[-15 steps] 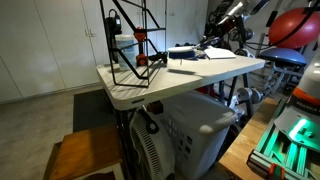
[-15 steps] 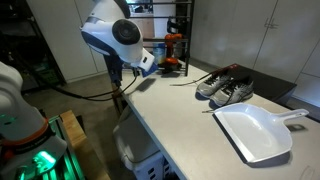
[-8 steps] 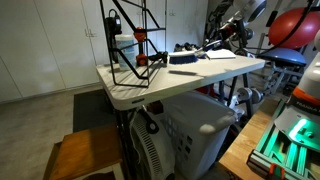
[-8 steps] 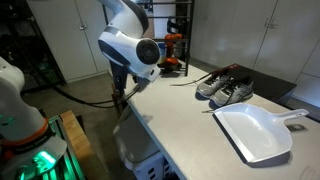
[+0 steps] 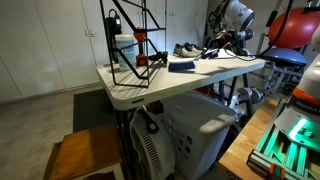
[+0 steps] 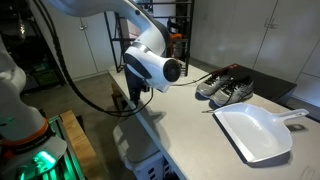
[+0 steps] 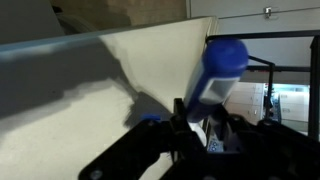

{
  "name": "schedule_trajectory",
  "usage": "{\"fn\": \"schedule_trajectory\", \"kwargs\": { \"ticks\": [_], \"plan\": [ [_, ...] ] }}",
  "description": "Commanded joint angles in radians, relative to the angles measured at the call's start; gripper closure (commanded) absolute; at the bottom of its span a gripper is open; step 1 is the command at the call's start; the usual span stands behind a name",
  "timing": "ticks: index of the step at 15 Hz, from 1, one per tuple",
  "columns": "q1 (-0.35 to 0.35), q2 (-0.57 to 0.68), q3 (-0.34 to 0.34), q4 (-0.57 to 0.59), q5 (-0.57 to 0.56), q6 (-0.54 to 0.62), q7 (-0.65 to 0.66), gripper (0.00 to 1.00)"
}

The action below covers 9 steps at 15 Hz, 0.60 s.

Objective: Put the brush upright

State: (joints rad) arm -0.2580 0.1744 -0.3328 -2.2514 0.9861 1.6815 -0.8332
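In the wrist view my gripper [image 7: 195, 115] is shut on the brush [image 7: 222, 60]. Its bright blue handle sticks up and to the right from between the dark fingers, tilted, above the pale table [image 7: 90, 90]. In an exterior view the gripper [image 6: 136, 98] hangs from the white arm over the table's near left edge; the brush is too small to make out there. In an exterior view the gripper [image 5: 214, 52] is over the table's near side, with a dark blue shape [image 5: 183, 65] low above the tabletop beside it.
A black wire rack [image 5: 128, 45] with a white bottle stands at one end of the table, also visible in the wrist view [image 7: 290, 90]. A pair of grey shoes [image 6: 226, 88] and a white dustpan [image 6: 256, 132] lie on the table. Cabinets line the walls.
The arm has come down lower over the table, with only a small shift sideways, carrying the brush. The shoes, dustpan and rack have not moved.
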Motion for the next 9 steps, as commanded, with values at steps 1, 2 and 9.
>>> {"fn": "schedule_trajectory", "kwargs": {
  "ticks": [1,2,9],
  "plan": [
    [-0.045,0.096,0.024,0.096,-0.016,-0.074,-0.045,0.92],
    [-0.050,0.113,0.027,0.115,-0.019,-0.084,-0.045,0.93],
    [-0.075,0.198,0.044,0.211,-0.024,-0.135,-0.004,0.93]
  ]
}}
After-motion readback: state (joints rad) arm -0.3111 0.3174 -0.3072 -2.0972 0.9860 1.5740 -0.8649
